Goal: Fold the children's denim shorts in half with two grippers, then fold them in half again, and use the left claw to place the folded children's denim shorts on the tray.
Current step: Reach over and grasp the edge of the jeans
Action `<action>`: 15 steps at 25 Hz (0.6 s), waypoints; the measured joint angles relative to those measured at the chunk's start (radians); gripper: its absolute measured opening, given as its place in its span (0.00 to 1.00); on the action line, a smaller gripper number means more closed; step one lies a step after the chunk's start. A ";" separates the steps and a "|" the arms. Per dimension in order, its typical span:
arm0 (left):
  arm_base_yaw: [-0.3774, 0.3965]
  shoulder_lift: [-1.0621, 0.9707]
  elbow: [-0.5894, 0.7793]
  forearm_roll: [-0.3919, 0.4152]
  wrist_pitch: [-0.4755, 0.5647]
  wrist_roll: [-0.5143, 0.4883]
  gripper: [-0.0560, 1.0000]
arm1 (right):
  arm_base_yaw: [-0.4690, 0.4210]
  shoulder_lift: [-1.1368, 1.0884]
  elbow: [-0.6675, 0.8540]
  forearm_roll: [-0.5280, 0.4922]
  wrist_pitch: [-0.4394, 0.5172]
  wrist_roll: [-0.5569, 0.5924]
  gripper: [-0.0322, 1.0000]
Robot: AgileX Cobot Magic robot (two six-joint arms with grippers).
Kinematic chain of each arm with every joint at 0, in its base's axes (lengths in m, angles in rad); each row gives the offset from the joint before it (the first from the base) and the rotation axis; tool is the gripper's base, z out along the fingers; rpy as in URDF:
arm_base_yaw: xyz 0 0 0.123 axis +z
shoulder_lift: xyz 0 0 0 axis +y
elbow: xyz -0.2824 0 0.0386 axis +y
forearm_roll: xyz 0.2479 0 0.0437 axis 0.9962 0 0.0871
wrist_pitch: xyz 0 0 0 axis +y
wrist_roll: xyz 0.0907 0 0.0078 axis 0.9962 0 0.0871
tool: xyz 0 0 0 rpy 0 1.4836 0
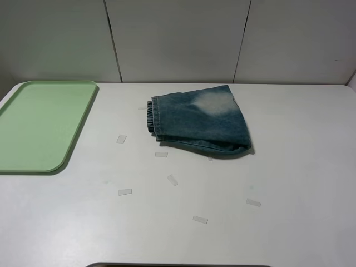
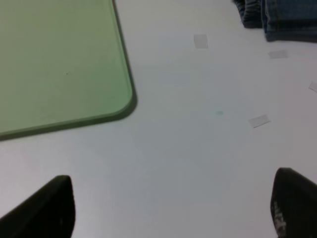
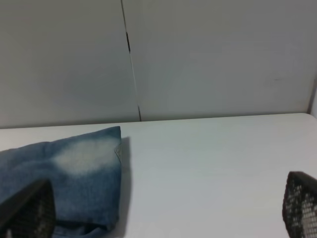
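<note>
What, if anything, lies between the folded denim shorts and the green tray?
Nothing visible blocks the way. Between the shorts and the tray there is only bare table with a few small flat tape strips lying on it.

On the left wrist camera I get only the two dark tips of the left tool (image 2: 171, 206); the rest is cut off. The tray (image 2: 54, 64) and the shorts (image 2: 282, 17) both run out of that frame. The right tool (image 3: 163, 208) also shows only blurred tips. The pale scraps (image 1: 125, 192) on the counter (image 1: 289, 167) are too small for me to identify.
</note>
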 joint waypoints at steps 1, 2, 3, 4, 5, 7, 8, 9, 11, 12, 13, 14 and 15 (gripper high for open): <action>0.000 0.000 0.000 0.000 0.000 0.000 0.80 | 0.000 -0.026 0.001 0.000 0.019 -0.003 0.70; 0.000 0.000 0.000 0.000 0.000 0.000 0.80 | 0.000 -0.051 0.002 0.000 0.037 -0.005 0.70; 0.000 0.000 0.000 0.000 0.000 0.000 0.80 | 0.000 -0.077 0.002 0.000 0.061 -0.006 0.70; 0.000 0.000 0.000 0.000 0.000 0.000 0.80 | 0.000 -0.094 0.002 -0.001 0.088 -0.006 0.70; 0.000 0.000 0.000 0.000 0.000 0.000 0.80 | 0.000 -0.107 0.002 -0.004 0.113 -0.007 0.70; 0.000 0.000 0.000 0.000 0.000 0.000 0.80 | 0.000 -0.112 0.002 -0.015 0.171 -0.009 0.70; 0.000 0.000 0.000 0.000 0.000 0.000 0.80 | 0.000 -0.113 0.002 -0.018 0.201 -0.009 0.70; 0.000 0.000 0.000 0.000 0.000 0.000 0.80 | 0.000 -0.113 0.002 -0.023 0.216 -0.010 0.70; 0.000 0.000 0.000 0.000 0.000 0.000 0.80 | 0.000 -0.113 0.003 -0.029 0.230 -0.013 0.70; 0.000 0.000 0.000 0.000 0.000 0.000 0.80 | 0.000 -0.113 0.006 -0.031 0.229 -0.013 0.70; 0.000 0.000 0.000 0.000 0.000 0.000 0.80 | 0.000 -0.113 0.012 -0.032 0.227 -0.013 0.70; 0.000 0.000 0.000 0.000 0.000 0.000 0.80 | 0.000 -0.113 0.020 -0.033 0.223 -0.013 0.70; 0.000 0.000 0.000 0.000 0.000 0.000 0.80 | 0.000 -0.113 0.035 -0.034 0.220 -0.015 0.70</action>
